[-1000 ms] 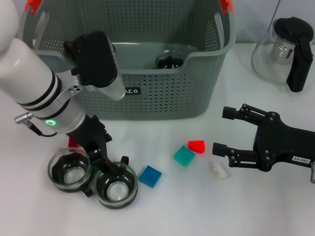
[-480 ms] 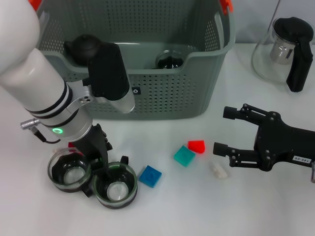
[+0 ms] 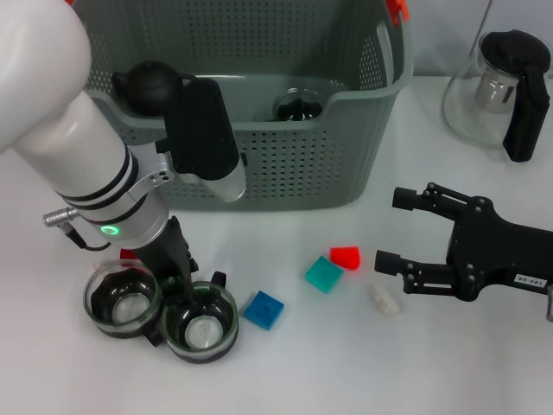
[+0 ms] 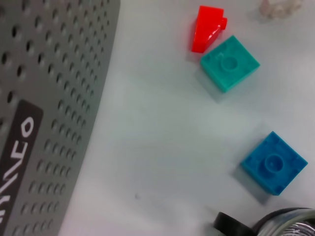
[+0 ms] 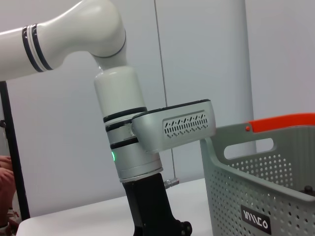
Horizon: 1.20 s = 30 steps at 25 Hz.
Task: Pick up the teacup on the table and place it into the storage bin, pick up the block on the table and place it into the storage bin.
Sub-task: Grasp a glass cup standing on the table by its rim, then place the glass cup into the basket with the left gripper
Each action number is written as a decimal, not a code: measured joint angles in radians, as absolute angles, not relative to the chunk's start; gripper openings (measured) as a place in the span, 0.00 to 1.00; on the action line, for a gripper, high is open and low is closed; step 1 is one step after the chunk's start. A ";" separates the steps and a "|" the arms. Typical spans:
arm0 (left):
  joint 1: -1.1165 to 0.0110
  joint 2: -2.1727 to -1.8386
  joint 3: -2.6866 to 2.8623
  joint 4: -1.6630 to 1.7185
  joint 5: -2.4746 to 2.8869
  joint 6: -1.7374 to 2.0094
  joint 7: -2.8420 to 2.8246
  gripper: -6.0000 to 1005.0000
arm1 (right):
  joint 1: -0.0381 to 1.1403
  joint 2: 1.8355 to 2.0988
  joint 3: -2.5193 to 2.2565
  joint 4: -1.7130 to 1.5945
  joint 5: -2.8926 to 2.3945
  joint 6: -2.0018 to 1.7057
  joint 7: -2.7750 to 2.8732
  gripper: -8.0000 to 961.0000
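Left pincer (image 3: 177, 290) down at the table (image 3: 285, 372), at the rim of the right-hand one of 2 glass teacups (image 3: 202, 322) standing side by side; cannot tell whether apart or clamped. Blue block (image 3: 263, 309), teal block (image 3: 324, 274) and red block (image 3: 346, 257) lying just beside, before the storage bin (image 3: 276, 164). Another teacup (image 3: 298, 105) inside the bin. Right pincer (image 3: 390, 229) spread apart, empty, above a small clear piece (image 3: 384, 299).

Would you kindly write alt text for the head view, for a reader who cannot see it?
The left gripper reaches down to the rim of the right-hand one of two glass teacups on a white table, in front of the grey-green storage bin. Blue, teal and red blocks lie nearby; the right gripper waits with jaws open.
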State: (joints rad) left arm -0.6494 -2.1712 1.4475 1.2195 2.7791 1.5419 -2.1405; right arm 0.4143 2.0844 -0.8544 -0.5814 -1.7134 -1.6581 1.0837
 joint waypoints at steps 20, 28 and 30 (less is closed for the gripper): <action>-0.657 -2.169 1.410 1.241 2.757 1.611 -2.119 0.05 | 0.408 2.082 -0.854 -0.580 -1.713 -1.660 1.081 0.99; -0.710 -2.134 0.944 1.271 2.490 1.827 -1.922 0.05 | 0.408 2.075 -0.854 -0.571 -1.713 -1.666 1.079 0.99; -0.730 -2.093 0.815 1.218 2.386 1.890 -1.880 0.05 | 0.408 2.075 -0.854 -0.571 -1.713 -1.666 1.079 0.99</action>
